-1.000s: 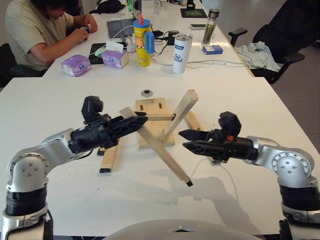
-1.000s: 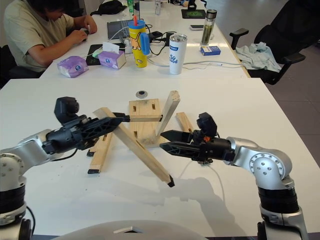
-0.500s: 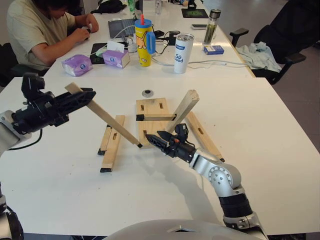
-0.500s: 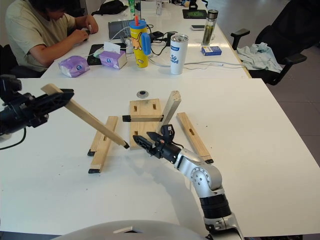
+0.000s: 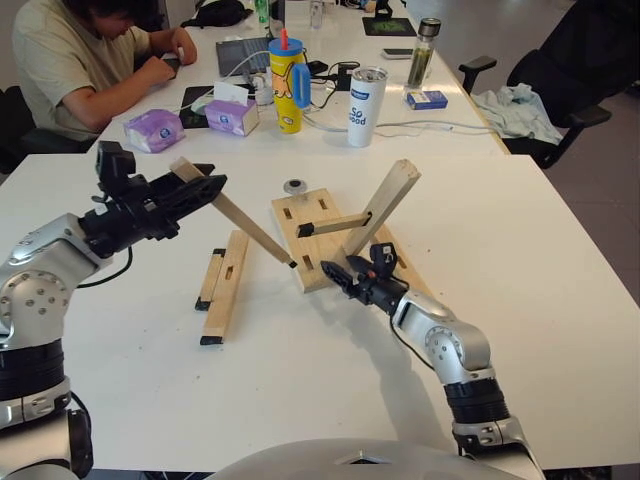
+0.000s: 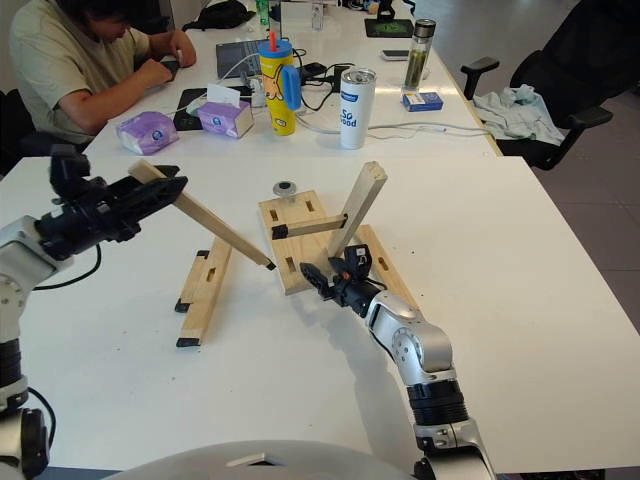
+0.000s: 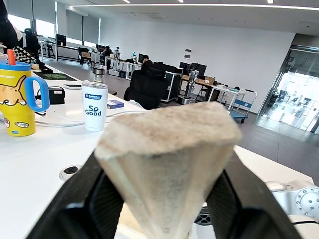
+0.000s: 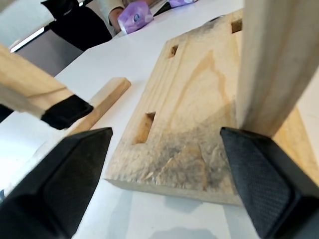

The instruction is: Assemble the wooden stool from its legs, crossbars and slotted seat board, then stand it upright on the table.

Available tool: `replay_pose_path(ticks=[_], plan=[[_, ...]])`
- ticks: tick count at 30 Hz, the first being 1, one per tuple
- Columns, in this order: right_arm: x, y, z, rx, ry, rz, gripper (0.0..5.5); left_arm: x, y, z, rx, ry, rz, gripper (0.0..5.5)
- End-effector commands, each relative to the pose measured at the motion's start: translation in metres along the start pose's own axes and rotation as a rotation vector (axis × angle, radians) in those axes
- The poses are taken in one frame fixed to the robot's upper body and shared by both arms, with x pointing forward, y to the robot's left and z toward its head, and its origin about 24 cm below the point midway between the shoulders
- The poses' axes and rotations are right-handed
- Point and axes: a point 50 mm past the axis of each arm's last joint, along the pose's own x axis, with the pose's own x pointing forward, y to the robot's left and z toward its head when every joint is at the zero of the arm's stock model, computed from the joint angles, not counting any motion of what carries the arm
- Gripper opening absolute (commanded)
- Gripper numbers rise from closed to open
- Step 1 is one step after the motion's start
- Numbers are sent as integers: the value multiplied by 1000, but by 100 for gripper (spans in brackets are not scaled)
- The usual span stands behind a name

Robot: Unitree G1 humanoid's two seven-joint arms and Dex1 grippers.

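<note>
My left gripper [image 5: 195,188] is shut on the upper end of a wooden leg [image 5: 245,222]. The leg slopes down to the right, and its black-capped tip hangs just left of the slotted seat board [image 5: 305,255]. That leg's end grain [image 7: 167,149] sits between the left fingers. A second leg [image 5: 385,205] stands slanted in the board, with a crossbar [image 5: 335,224] joined to it. My right gripper [image 5: 336,272] is open at the board's near edge [image 8: 169,184], one finger [image 8: 65,169] on each side. Two more wooden pieces [image 5: 225,285] lie flat to the left.
Another wooden piece [image 6: 385,262] lies under my right arm. A cable grommet [image 5: 293,186] sits behind the board. Beyond it are a yellow cup [image 5: 285,85], a white tumbler [image 5: 365,105] and tissue packs [image 5: 152,130]. Bare table lies in front.
My left arm has swung the held leg left and away from me. The board with its slanted leg has turned and shifted slightly right. The right gripper has come down to its near edge.
</note>
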Motion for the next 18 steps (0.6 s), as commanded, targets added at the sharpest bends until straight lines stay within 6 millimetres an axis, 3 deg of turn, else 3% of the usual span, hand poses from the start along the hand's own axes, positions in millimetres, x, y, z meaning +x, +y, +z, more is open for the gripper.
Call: replay_pose_path(ticks=[1,9,18], plan=[[0,8,-15,-110,91,50,401,17,-3,-3,65,4,-54,207],[5,11,-26,-153,150,78,401,27,-4,-11,105,37,-86,207],[6,12,-39,-165,244,100,401,30,12,-31,118,134,-105,207]])
